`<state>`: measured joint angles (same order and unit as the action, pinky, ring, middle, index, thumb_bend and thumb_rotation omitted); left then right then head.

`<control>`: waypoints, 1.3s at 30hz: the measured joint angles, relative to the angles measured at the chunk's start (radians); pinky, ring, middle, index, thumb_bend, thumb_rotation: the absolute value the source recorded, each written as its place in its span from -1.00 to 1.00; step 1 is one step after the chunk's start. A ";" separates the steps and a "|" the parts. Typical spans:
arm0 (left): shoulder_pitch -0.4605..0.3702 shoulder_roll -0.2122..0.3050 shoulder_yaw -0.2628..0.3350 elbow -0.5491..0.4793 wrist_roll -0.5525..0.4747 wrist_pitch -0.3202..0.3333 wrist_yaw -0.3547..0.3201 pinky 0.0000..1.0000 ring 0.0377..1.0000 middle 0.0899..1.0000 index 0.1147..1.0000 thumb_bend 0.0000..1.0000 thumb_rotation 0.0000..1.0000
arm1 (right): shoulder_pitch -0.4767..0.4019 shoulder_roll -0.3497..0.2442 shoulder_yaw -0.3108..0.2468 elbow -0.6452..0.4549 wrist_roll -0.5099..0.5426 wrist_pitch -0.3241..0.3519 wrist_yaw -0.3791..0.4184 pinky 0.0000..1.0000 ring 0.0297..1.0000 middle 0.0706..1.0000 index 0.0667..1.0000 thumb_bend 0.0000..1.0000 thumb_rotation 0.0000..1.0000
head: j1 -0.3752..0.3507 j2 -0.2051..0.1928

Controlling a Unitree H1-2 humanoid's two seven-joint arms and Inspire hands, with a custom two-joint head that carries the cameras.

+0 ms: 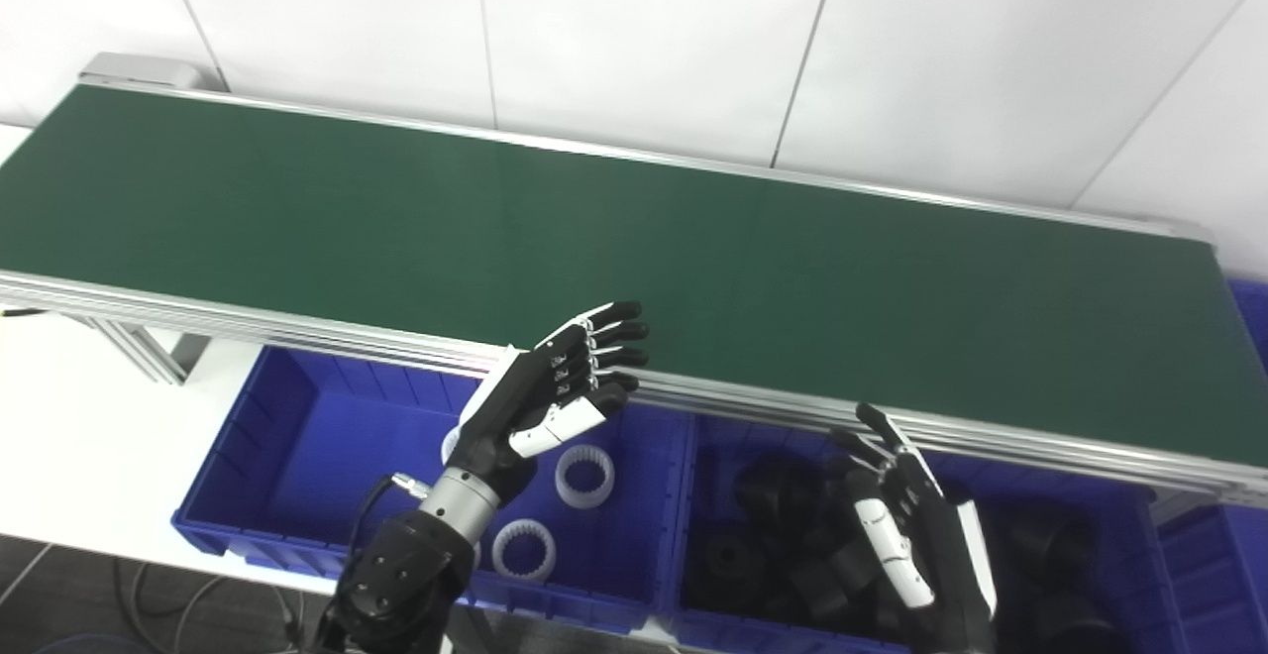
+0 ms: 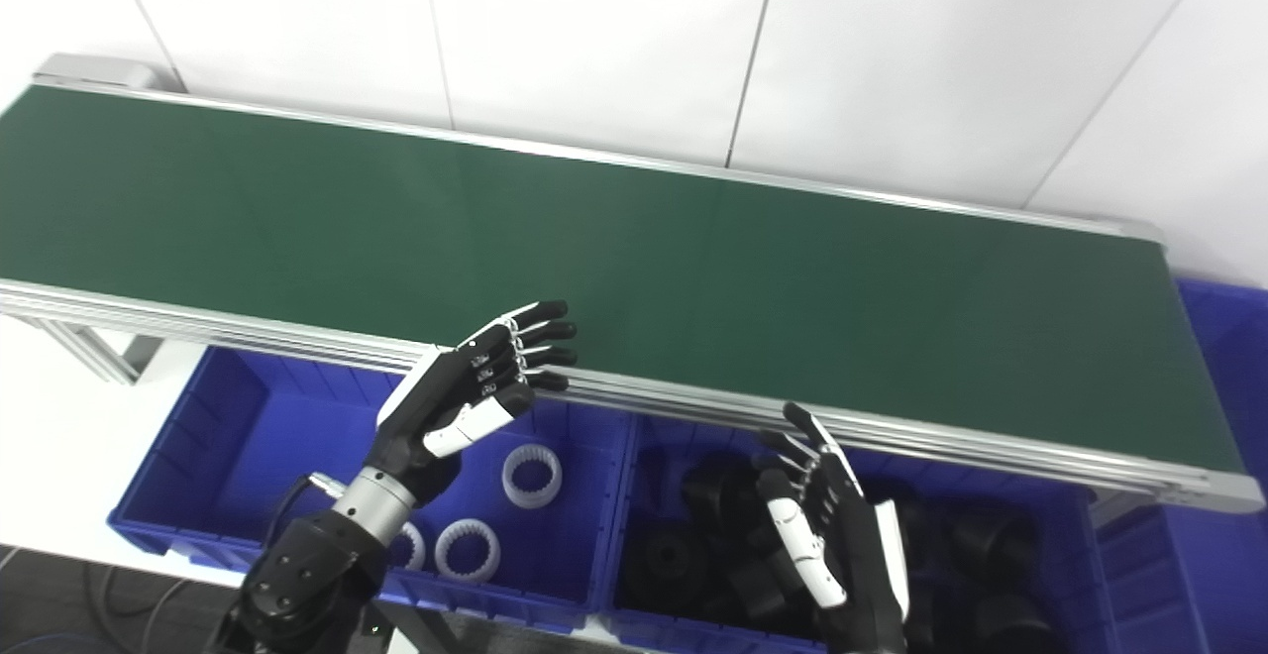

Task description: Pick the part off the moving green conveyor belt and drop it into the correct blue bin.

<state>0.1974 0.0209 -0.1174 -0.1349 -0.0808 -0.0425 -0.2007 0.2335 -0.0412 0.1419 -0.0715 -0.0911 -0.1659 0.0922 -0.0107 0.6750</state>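
Note:
The green conveyor belt (image 1: 634,238) runs across the view and no part lies on it. My left hand (image 1: 555,386) is open, raised at the belt's near rail above the left blue bin (image 1: 297,436), fingers pointing right over the belt edge. My right hand (image 1: 911,525) is open and empty, hovering over the right blue bin (image 1: 713,624). The left bin holds white toothed rings (image 1: 584,476). The right bin holds several black round parts (image 1: 773,495).
The belt's aluminium rail (image 1: 297,327) runs along the near edge, with a support leg (image 1: 139,352) at the left. More blue bins (image 1: 1250,312) show at the far right. A white wall stands behind the belt.

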 measured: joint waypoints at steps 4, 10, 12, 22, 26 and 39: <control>0.038 0.000 -0.010 0.019 0.000 -0.037 0.000 0.40 0.52 0.61 0.61 0.80 0.15 | 0.000 0.004 0.006 0.001 -0.012 0.000 -0.003 0.35 0.48 0.55 0.75 0.09 0.45 | -0.022 -0.005; 0.074 0.009 -0.008 0.025 -0.005 -0.082 -0.002 0.41 0.53 0.59 0.55 0.74 0.11 | -0.004 0.012 0.018 0.031 -0.025 -0.001 -0.017 0.35 0.48 0.55 0.74 0.15 0.46 | -0.054 -0.012; 0.073 0.021 -0.007 0.041 -0.006 -0.105 -0.007 0.43 0.53 0.59 0.54 0.71 0.08 | -0.004 0.015 0.022 0.032 -0.027 -0.002 -0.021 0.34 0.48 0.55 0.75 0.17 0.46 | -0.066 -0.015; 0.064 0.072 0.002 0.116 -0.010 -0.151 -0.014 0.48 0.59 0.63 0.53 0.70 0.03 | -0.018 0.028 0.036 0.072 -0.038 -0.045 -0.030 0.34 0.49 0.55 0.74 0.22 0.50 | -0.084 -0.028; 0.060 0.066 0.008 0.116 -0.010 -0.151 -0.010 0.52 0.63 0.65 0.56 0.74 0.04 | -0.023 0.031 0.039 0.081 -0.038 -0.051 -0.033 0.35 0.50 0.55 0.75 0.25 0.50 | -0.094 -0.031; 0.044 0.052 0.021 0.130 -0.001 -0.151 0.010 0.56 0.69 0.72 0.64 0.68 -0.02 | -0.029 0.031 0.039 0.103 -0.033 -0.059 -0.033 0.37 0.51 0.56 0.74 0.25 0.49 | -0.097 -0.035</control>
<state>0.2417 0.0725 -0.0964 -0.0045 -0.0815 -0.1936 -0.1908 0.2046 -0.0106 0.1806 0.0317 -0.1240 -0.2253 0.0594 -0.1074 0.6397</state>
